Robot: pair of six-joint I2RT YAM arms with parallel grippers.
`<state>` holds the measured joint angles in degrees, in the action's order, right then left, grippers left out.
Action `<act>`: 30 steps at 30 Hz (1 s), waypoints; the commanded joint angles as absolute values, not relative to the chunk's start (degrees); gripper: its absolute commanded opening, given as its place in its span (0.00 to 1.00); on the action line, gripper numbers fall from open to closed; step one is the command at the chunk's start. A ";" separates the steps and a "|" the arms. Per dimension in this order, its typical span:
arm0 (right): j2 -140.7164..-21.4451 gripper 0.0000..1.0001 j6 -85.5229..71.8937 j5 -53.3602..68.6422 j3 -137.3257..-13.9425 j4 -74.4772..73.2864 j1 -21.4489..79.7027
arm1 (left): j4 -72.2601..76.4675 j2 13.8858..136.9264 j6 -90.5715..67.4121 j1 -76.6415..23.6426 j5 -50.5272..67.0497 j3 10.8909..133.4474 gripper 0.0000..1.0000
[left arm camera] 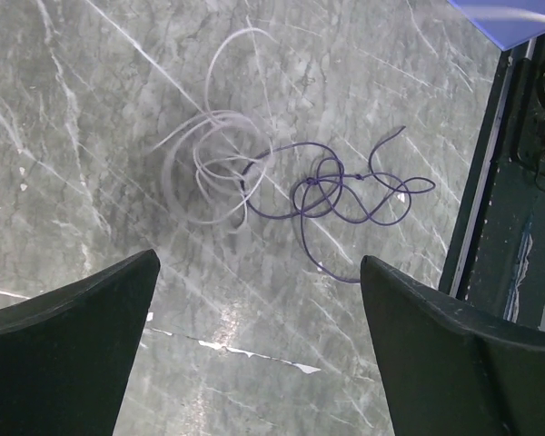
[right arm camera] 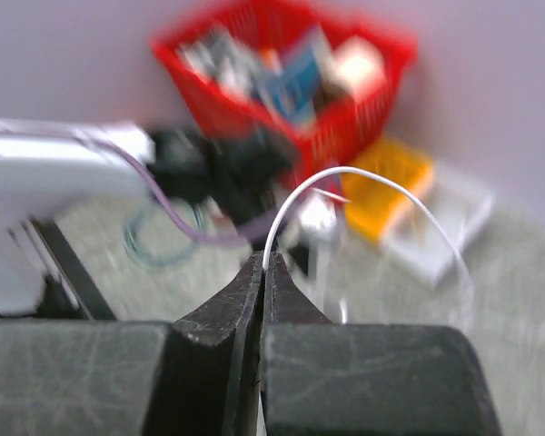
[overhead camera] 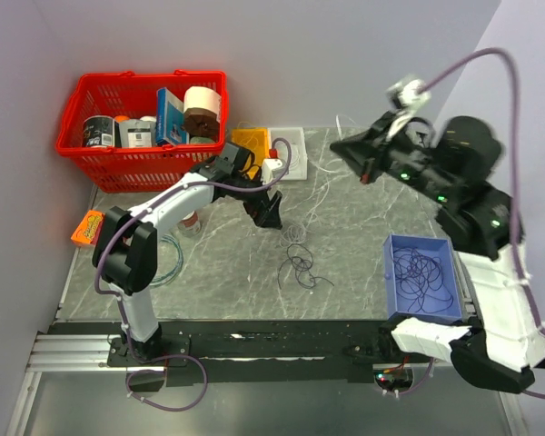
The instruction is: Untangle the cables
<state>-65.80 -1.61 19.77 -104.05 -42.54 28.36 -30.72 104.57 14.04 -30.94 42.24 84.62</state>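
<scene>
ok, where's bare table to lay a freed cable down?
Free: front strip between the teal coil and the purple cable tangle; also the gap between that tangle and the blue bin. Crowded: back edge by the red basket and yellow box; mid-table under the open left gripper, pale loops there. The right gripper pinches a white wire.

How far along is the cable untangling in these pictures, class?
Done: dark cables lie coiled in the blue tray. In hand: the right gripper is shut on a white wire, held above the table. Remaining: a purple cable and pale loops overlap on the table under the open left gripper.
</scene>
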 commanded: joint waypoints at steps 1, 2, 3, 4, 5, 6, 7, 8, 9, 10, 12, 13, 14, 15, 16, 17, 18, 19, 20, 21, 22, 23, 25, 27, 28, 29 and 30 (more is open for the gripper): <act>-65.21 0.00 -2.11 26.63 -112.57 -31.14 28.39 | -29.88 102.83 14.41 -30.85 42.54 85.52 0.99; -65.65 0.00 -1.76 26.28 -115.29 -30.07 28.30 | -29.80 102.31 14.50 -30.85 42.19 85.34 0.99; -66.44 0.00 -1.41 24.97 -116.62 -29.19 28.30 | -29.71 102.13 14.59 -30.85 41.75 85.17 0.99; -66.97 0.00 -1.06 24.18 -117.67 -28.31 28.30 | -29.79 102.04 14.68 -30.85 41.40 85.08 0.99; -67.67 0.00 -0.53 23.47 -120.03 -27.08 28.30 | -29.71 101.78 14.76 -30.85 41.22 84.99 0.99; -69.42 0.00 -0.53 22.60 -121.36 -26.81 28.30 | -29.71 101.60 14.68 -30.85 40.87 84.90 1.00; -70.48 0.00 1.21 21.28 -122.77 -26.63 28.39 | -29.62 101.43 14.76 -30.85 40.87 84.64 0.99; -71.62 0.00 1.75 20.31 -126.18 -26.63 28.30 | -29.62 100.99 14.85 -30.85 40.87 84.46 0.99; -74.15 0.00 2.02 19.78 -127.95 -26.54 28.39 | -29.62 100.81 15.03 -30.85 40.87 84.38 0.99; -75.57 0.00 2.54 18.91 -129.88 -26.28 28.30 | -29.97 100.72 15.12 -30.85 40.52 84.46 0.99; -79.95 0.00 2.99 18.37 -136.73 -25.06 28.30 | -30.58 100.37 15.99 -30.85 39.91 85.07 0.99; -81.29 0.00 3.16 17.76 -138.93 -24.44 28.21 | -30.85 100.20 16.26 -30.85 39.12 85.17 1.00; -82.43 0.00 3.43 16.71 -141.65 -22.87 28.30 | -31.28 99.93 16.43 -30.85 38.94 85.34 0.99; -83.49 0.00 3.60 16.26 -141.94 -19.02 28.30 | -31.46 99.76 16.96 -30.76 38.59 85.34 0.99; -83.67 0.00 4.04 15.82 -141.51 -16.03 28.39 | -31.38 99.58 17.05 -30.76 38.24 85.25 0.99; -83.50 0.00 4.13 14.86 -139.33 -13.04 28.30 | -31.29 99.06 17.05 -30.76 38.15 85.17 0.99; -83.06 0.00 4.30 14.68 -138.18 -10.22 28.39 | -31.20 98.79 17.05 -30.76 37.97 84.90 0.99; -82.97 0.00 5.00 14.50 -137.47 -5.32 28.30 | -31.20 98.53 17.05 -30.67 38.06 84.82 0.99; -83.23 0.00 5.27 14.15 -137.64 -3.88 28.30 | -31.38 98.00 17.31 -30.67 38.23 84.81 0.99; -84.19 0.00 5.53 13.98 -138.16 -2.91 28.39 | -31.81 97.74 17.66 -30.67 38.32 85.16 1.00; -84.63 0.00 6.15 13.89 -138.77 -2.12 28.30 | -32.34 97.47 18.10 -30.67 38.32 85.69 1.00; -85.25 0.00 6.33 13.89 -139.56 -1.94 28.39 | -33.04 96.69 18.80 -30.67 38.67 86.39 0.99; -86.13 0.00 7.03 14.15 -139.40 -1.67 28.30 | -35.24 95.72 19.51 -30.50 40.59 89.37 0.99; -86.66 0.00 7.29 13.72 -139.48 -1.76 28.30 | -37.60 94.22 20.83 -30.50 45.66 92.70 0.99; -86.66 0.00 7.47 13.36 -139.48 -1.84 28.39 | -38.31 93.87 21.09 -30.50 47.70 93.86 0.99; -86.83 0.00 7.47 13.10 -139.13 -1.58 28.30 | -39.10 93.87 21.44 -30.59 49.46 94.91 0.99; -86.84 0.00 7.38 12.83 -138.87 -1.32 28.30 | -39.37 94.04 21.27 -30.93 52.96 96.49 1.00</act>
